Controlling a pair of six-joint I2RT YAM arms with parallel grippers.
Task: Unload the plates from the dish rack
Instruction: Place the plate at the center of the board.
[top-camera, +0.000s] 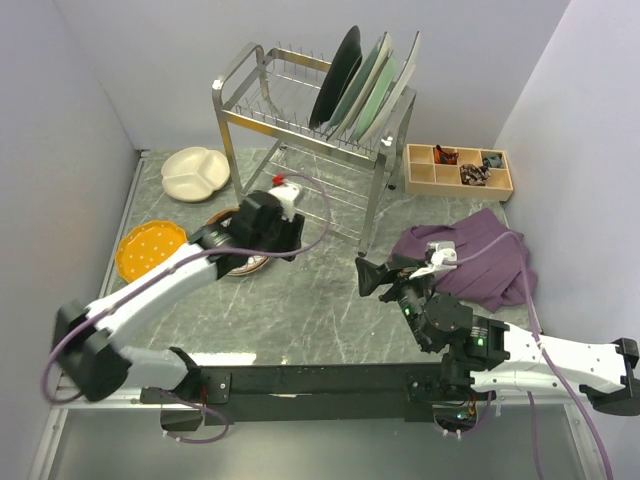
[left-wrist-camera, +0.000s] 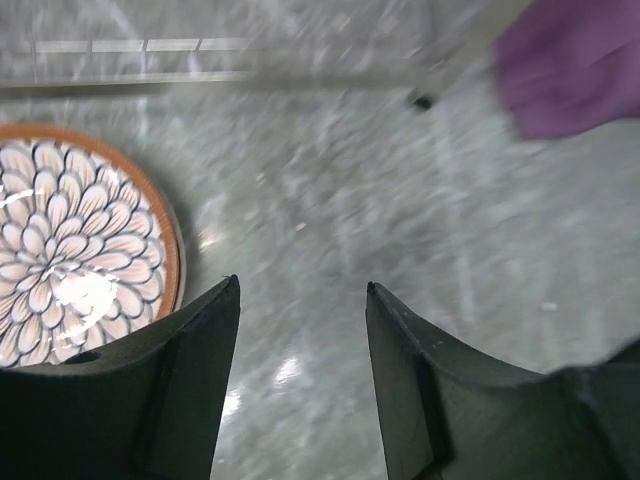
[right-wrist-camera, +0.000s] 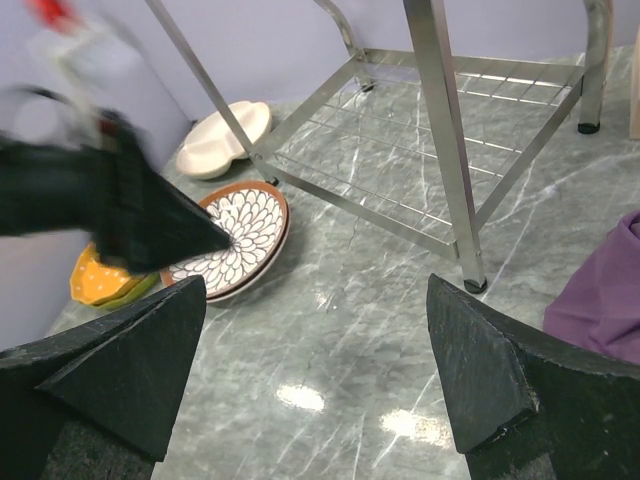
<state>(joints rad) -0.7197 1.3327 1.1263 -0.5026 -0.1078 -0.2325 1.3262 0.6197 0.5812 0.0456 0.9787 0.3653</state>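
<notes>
The dish rack (top-camera: 300, 110) stands at the back, with several plates (top-camera: 365, 85) upright at the right end of its top tier. Three plates lie on the table to its left: a cream divided one (top-camera: 195, 172), an orange dotted one (top-camera: 150, 248) and a brown petal-patterned one (top-camera: 238, 264). My left gripper (top-camera: 283, 240) hovers just right of the brown plate (left-wrist-camera: 70, 240). It is open (left-wrist-camera: 302, 290), with only bare table between its fingers. My right gripper (top-camera: 372, 275) is wide open (right-wrist-camera: 315, 290) over the table in front of the rack and holds nothing.
A purple cloth (top-camera: 470, 255) lies crumpled at the right, beside my right arm. A wooden compartment tray (top-camera: 458, 170) sits behind it, against the rack's right leg. The rack's chrome legs (right-wrist-camera: 445, 150) and low wire shelf (right-wrist-camera: 420, 170) stand just beyond my right gripper.
</notes>
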